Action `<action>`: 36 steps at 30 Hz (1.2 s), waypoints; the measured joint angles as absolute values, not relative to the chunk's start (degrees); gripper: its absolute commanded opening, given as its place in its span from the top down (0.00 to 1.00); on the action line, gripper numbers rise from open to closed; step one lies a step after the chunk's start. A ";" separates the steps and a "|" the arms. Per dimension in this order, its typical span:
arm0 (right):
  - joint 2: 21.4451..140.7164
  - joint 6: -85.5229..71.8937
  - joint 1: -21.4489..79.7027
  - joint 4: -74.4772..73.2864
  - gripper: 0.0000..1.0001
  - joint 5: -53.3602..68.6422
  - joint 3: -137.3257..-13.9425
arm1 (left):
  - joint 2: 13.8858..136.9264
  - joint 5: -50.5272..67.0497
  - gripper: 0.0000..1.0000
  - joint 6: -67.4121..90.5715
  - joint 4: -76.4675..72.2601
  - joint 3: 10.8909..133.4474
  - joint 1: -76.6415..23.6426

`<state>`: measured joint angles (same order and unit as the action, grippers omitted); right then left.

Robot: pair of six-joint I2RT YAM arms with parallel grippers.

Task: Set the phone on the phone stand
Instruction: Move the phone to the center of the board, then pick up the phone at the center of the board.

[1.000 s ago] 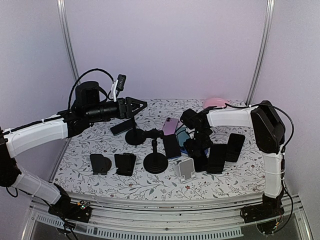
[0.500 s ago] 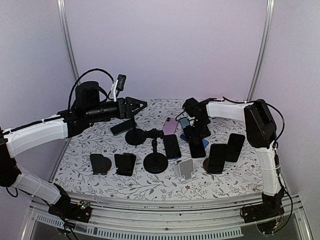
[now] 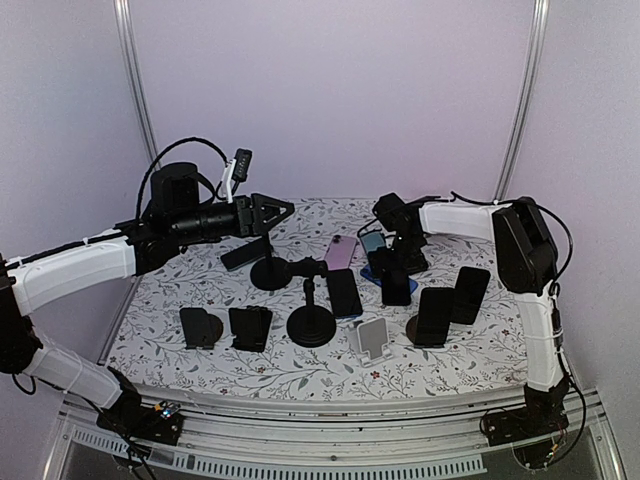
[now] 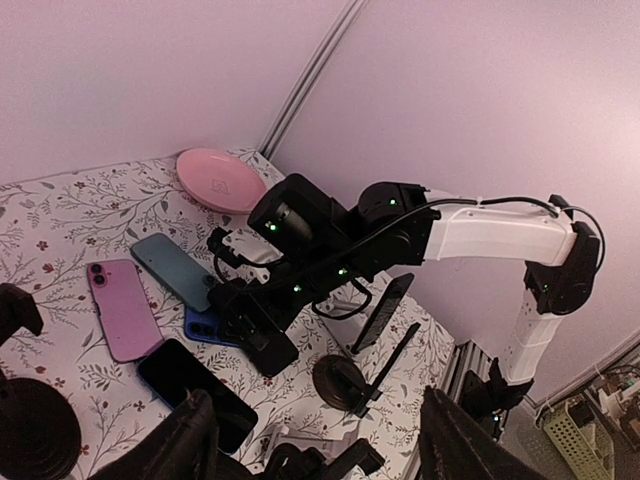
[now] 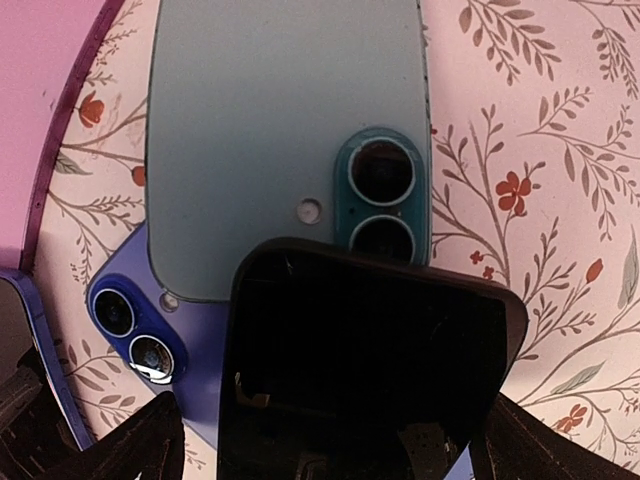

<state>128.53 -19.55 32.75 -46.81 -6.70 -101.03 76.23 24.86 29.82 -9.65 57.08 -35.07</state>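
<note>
Both claws gape: left claw (image 4: 318, 440) idle, right claw (image 3: 399, 263) loose about the black phone (image 5: 370, 370), far right, over the blue phone (image 5: 195, 380). Unpinched, it lies nearly flat, well short of the stand (image 3: 374, 338).

Seven phones for sure: pink phone (image 4: 118, 310), teal phone (image 4: 170, 268), blue phone (image 4: 203, 322) and flat black phone (image 3: 345, 292) lying on the surface (image 3: 180, 290), second black phone (image 5: 370, 370) filling the right wrist view, plus two propped up at the right, near propped phone (image 3: 433, 314) and far propped phone (image 3: 470, 293). Dark slab (image 3: 243, 255) at the back left, maybe number eight, can't tell. Stands: two low black stands (image 3: 200, 327) (image 3: 250, 328), two round-base post stands (image 3: 311, 325) (image 3: 270, 272), one white stand (image 3: 372, 338). One pink dish (image 3: 430, 205). Two arms: left arm (image 3: 80, 265), right arm (image 3: 460, 218).
</note>
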 measured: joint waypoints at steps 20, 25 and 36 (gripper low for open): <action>129.19 -21.63 31.81 -43.77 0.37 -7.01 -101.19 | 70.70 22.92 0.31 31.57 -9.41 54.17 -35.29; 129.19 -21.58 31.81 -43.48 0.39 -6.98 -101.21 | 67.99 21.37 0.31 32.10 -9.41 52.25 -35.70; 125.58 -20.64 31.90 -43.13 0.40 -7.99 -101.23 | 60.95 16.84 0.31 33.91 -8.86 47.70 -38.06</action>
<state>125.58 -20.64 31.90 -43.13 -7.99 -101.23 60.95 16.84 33.91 -8.86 47.70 -38.06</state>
